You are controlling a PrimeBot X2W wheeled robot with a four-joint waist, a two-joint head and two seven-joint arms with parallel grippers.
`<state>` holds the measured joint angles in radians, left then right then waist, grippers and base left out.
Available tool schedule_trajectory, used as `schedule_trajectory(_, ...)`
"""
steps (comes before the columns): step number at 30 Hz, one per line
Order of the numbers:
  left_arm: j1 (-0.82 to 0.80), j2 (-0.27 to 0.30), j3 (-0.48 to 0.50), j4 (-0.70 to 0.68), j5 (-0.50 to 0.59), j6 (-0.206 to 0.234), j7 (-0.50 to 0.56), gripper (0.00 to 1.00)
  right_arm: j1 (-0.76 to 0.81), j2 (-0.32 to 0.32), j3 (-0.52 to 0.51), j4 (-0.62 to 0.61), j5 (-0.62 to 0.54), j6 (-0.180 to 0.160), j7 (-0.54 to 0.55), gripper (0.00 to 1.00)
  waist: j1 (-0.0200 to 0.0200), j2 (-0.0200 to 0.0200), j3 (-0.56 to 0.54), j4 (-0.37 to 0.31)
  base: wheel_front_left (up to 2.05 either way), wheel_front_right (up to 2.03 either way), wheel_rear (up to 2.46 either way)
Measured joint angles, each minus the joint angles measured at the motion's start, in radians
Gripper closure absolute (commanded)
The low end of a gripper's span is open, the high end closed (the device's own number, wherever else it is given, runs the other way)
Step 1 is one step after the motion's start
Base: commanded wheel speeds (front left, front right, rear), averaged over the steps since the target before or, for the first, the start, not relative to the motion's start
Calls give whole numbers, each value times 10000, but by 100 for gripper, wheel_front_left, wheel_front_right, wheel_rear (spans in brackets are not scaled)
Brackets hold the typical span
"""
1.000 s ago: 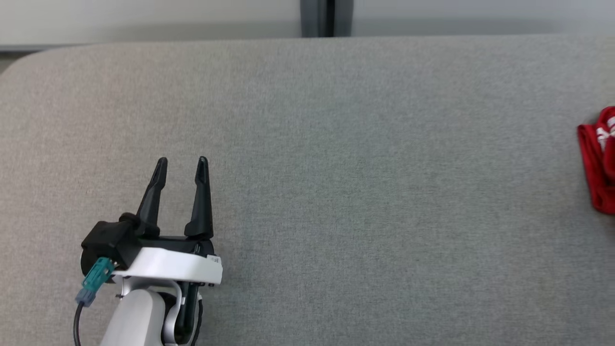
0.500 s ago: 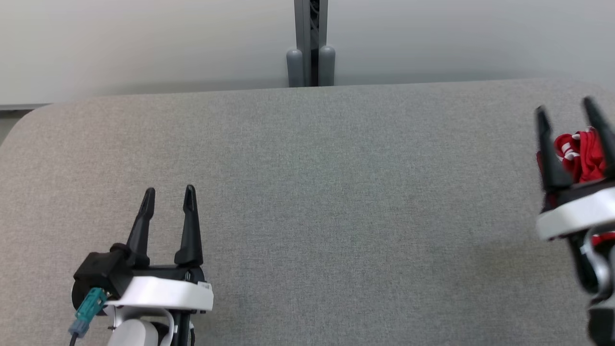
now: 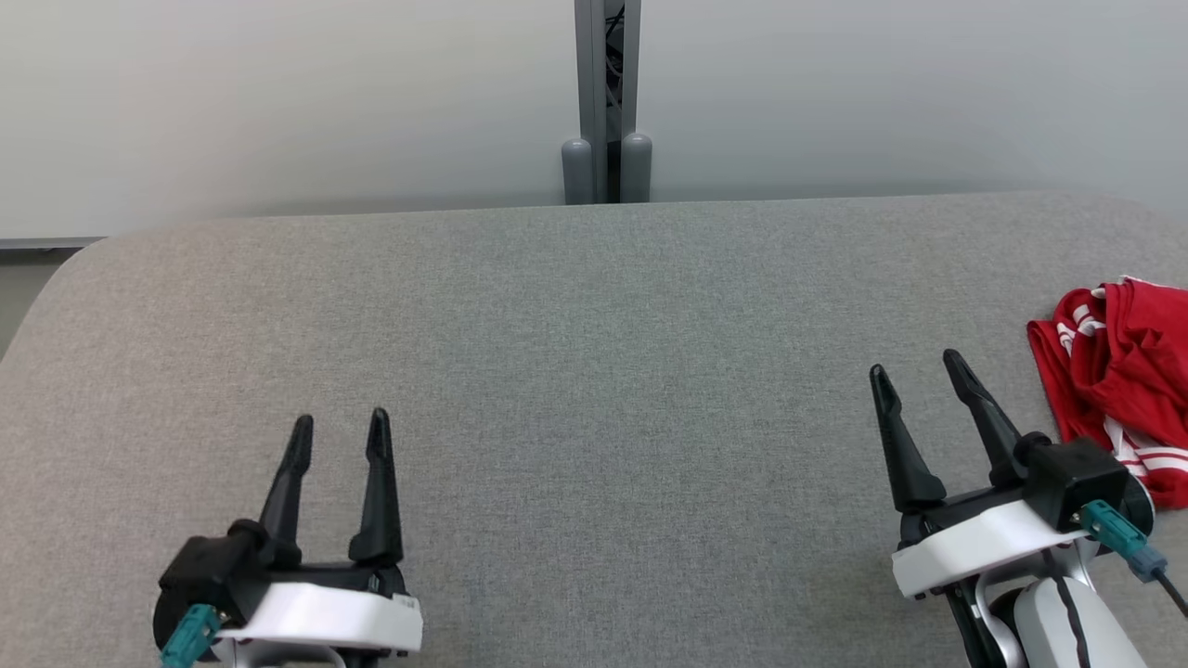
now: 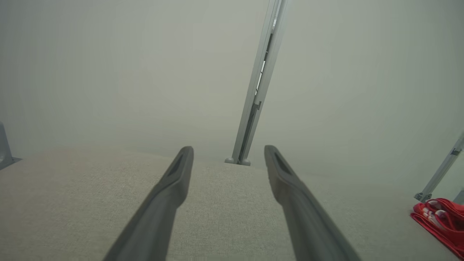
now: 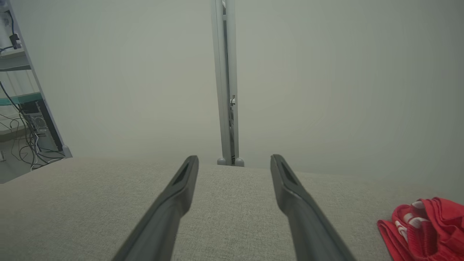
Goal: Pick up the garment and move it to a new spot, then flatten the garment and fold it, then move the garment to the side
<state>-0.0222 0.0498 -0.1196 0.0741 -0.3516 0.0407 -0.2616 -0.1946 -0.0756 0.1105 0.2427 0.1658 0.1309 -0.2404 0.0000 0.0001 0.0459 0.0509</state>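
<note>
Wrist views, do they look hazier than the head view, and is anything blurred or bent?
Head view: sharp, evenly lit, no glare; the table weave reads clearly and the red garment is cut by the right edge. Left wrist view: milky haze washes out the wall, and the post leans, likely from wide-angle distortion. Right wrist view: same haze, post nearly upright, garment's white stripes visible.
</note>
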Motion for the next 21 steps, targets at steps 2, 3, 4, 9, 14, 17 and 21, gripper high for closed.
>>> schedule_trajectory(2,132,-15,-100,54,-65,-2,2,0,0,38,36,105,-50,0,-69,0,0,0,-17,10,0,0,0)
schedule_trajectory(3,182,-12,-107,92,-96,-2,2,0,0,50,52,180,-75,0,-82,0,0,0,-21,18,0,0,0)
schedule_trajectory(4,182,-2,-117,109,-100,-8,2,0,0,58,63,245,-75,0,-96,0,0,0,-26,25,0,0,0)
schedule_trajectory(9,176,-12,-257,245,-171,-221,2,0,-2,96,59,351,-90,0,-157,0,0,0,-60,50,0,0,0)
schedule_trajectory(14,175,-6,-247,215,-169,-232,2,0,-4,123,38,374,-176,0,-167,0,0,0,-68,60,0,0,0)
schedule_trajectory(17,174,-8,-268,245,-153,-251,0,0,-6,140,58,389,-174,0,-169,0,0,0,-71,52,0,0,0)
schedule_trajectory(21,174,-8,-288,362,-349,-502,2,0,-9,148,88,416,-174,0,-171,0,0,0,-76,47,0,0,0)
